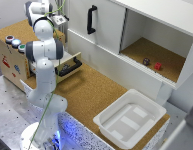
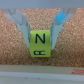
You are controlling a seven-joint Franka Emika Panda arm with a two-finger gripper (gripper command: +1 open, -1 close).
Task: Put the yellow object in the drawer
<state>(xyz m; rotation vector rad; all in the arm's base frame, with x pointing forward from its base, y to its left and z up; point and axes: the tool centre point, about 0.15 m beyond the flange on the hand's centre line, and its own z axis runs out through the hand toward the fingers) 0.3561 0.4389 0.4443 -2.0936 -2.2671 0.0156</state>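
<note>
Yellow block, marked with letters N and R, is pinched between the gripper fingers above cork surface; drawer is seen open.

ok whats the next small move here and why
Probably lift the yellow block straight up. In the wrist view the end effector has a finger on each side of it, seemingly gripping, and it sits low over the cork surface. The open drawer is the destination.
</note>
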